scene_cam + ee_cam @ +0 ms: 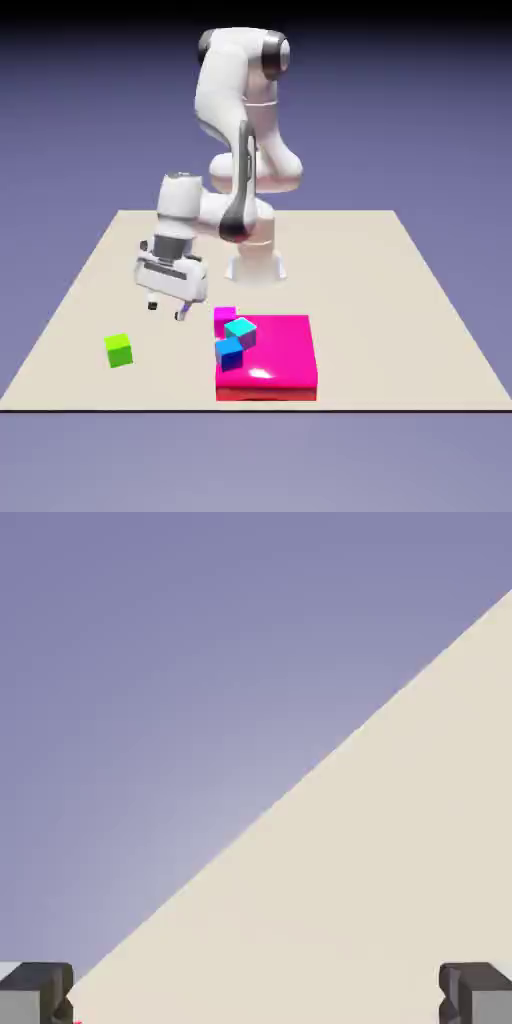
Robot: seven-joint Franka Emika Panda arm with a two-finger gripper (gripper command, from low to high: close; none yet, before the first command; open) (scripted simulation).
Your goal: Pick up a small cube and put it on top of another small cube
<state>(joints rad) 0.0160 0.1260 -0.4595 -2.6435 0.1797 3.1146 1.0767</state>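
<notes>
The gripper (pixel 167 309) hangs above the table (pixel 400 300), fingers apart with nothing between them. The lime-green cube (pixel 119 350) sits on the table at its seven o'clock, apart. At four o'clock lies the magenta slab (pixel 280 355), with a cyan cube (pixel 241 331) and blue cube (pixel 230 353) touching at its near-left edge.

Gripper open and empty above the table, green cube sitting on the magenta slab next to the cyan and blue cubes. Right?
Not quite. The exterior view shows the green cube on the bare table, apart from the magenta slab. The gripper is open and empty; the cyan cube and blue cube are at the slab.
</notes>
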